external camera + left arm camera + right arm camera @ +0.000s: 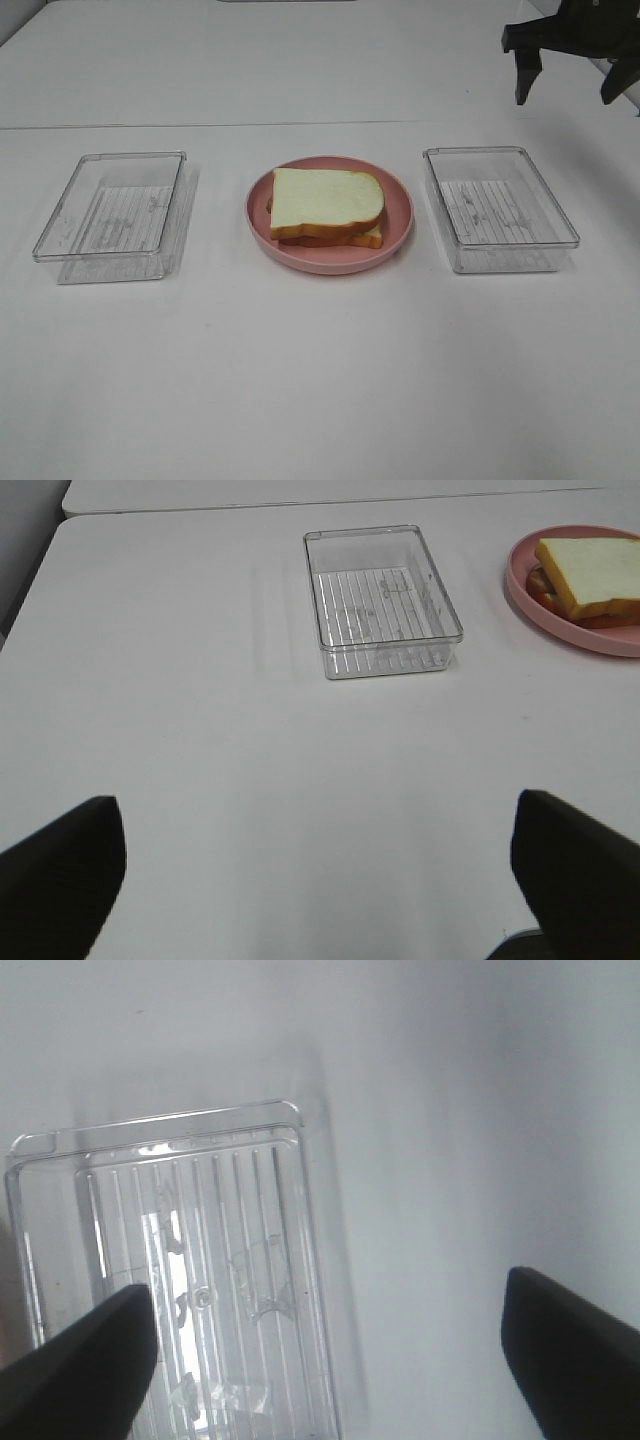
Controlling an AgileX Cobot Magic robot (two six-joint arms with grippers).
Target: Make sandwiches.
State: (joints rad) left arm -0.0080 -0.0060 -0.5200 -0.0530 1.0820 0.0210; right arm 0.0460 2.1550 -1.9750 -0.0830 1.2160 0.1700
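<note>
Item one, far left: a clear plastic tray (110, 218) with a ribbed floor, nothing in it, standing well apart from the plate; it reads as a supply bin for fillings, now used up. The left gripper (320, 865) does not appear in the high view; its wrist camera shows both fingers spread wide over bare white table (320, 380), holding nothing, and looking toward that tray from a distance (a parked pose, by the look of it). Item two, centre: a pink plate (395, 215) carrying the sandwich (327, 205), a white bread slice with tan-orange crust on top, a second slice beneath and slightly offset, a sliver of reddish filling showing at the left edge; lettuce and cheese cannot be made out. The stack looks complete, so the task appears at or near its end. Item three, right of the plate: a matching clear tray (498, 208), likewise empty. Item four, upper right: the right gripper (576, 75), raised above and behind that tray, fingers parted wide with nothing between them, apparently clear of the work.
</note>
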